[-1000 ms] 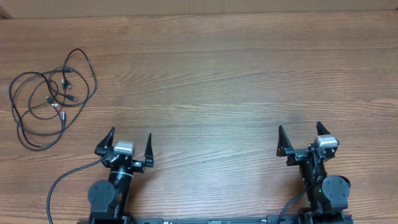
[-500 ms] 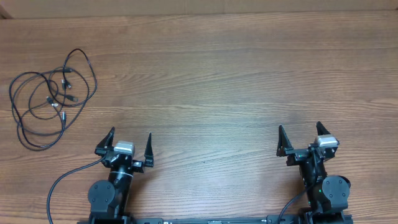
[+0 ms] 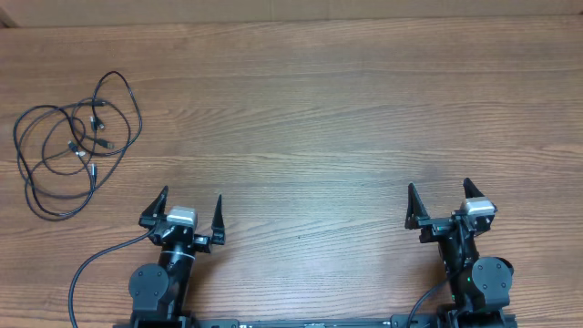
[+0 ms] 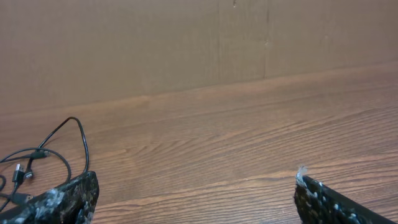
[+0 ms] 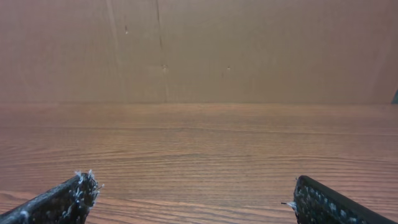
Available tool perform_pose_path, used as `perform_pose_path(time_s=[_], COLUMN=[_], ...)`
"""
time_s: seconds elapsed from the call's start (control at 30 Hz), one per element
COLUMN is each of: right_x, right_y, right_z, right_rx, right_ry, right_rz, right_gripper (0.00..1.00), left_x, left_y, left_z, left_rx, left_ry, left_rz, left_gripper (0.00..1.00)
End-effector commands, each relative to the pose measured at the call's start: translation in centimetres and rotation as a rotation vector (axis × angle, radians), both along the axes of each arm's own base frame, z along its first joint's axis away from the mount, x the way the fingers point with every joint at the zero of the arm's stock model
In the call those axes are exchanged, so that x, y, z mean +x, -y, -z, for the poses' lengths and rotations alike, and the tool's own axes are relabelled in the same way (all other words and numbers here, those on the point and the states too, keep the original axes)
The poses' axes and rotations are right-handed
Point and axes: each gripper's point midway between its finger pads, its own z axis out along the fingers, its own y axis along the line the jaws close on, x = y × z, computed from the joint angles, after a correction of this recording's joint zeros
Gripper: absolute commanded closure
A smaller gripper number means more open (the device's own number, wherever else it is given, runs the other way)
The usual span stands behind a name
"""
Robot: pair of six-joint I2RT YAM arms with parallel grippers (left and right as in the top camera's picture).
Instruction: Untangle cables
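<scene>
A loose tangle of thin black cables with small silver-tipped plugs [image 3: 95,119] lies in overlapping loops on the brown wood-grain table [image 3: 319,118], close to its far left corner. The left black two-finger gripper [image 3: 191,193] sits at the table's near edge on the left, fingers spread wide and grasping nothing, well apart from the cables. The right black two-finger gripper [image 3: 438,183] sits at the near edge on the right, likewise released and empty.
</scene>
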Motion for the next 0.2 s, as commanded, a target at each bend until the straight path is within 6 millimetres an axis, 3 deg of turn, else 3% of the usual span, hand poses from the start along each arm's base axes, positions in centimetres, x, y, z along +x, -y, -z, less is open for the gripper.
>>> perform_pose_path(time_s=[0.0,0.17], right_x=[0.01,0.01], right_y=[-0.01,-0.01], right_z=[0.18,0.18], right_rx=[-0.004,-0.004], right_ry=[0.004,0.004], right_rz=[-0.002,-0.002], right_gripper=[0.0,0.0], left_x=[-0.05,-0.05], left_y=[0.16,0.16], left_z=[0.01,0.01], left_rx=[0.017,0.017], left_ry=[0.007,0.007], left_rz=[0.013,0.013], left_gripper=[0.0,0.0])
